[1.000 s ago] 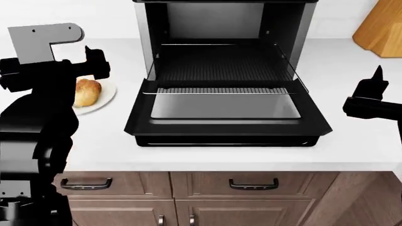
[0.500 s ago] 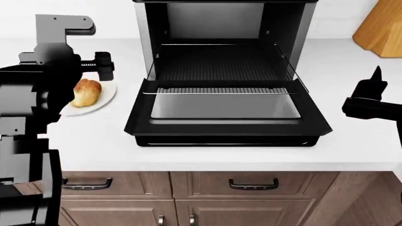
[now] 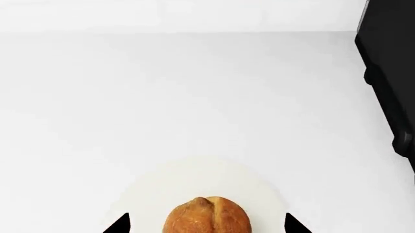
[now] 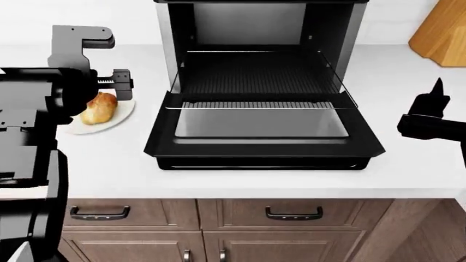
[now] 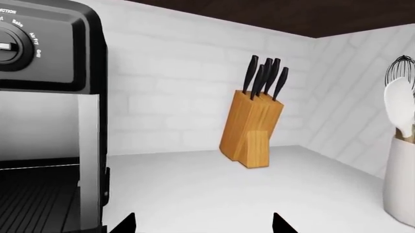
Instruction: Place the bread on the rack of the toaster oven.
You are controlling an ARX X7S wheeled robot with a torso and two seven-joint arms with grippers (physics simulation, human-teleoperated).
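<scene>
Left end effector (image 3: 206, 224) has shifted right over the plate (image 4: 117, 115) since a second ago, tips spread, straddling the bread (image 4: 99, 108) without contact. Bread sits on plate, on the bench (image 4: 407, 164) at 9 o'clock of the toaster oven (image 4: 258, 82). Rack (image 4: 255, 73) bare, door down. Right end effector (image 5: 202, 224) released, unmoved.

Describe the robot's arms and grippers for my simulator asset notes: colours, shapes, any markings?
Both arms are plain matte black with blocky segments. The left arm carries a grey L-shaped bracket and a ribbed grey screw-like part beside it. The left gripper and right gripper end in pointed black fingertips. No cables, labels or markings show.
</scene>
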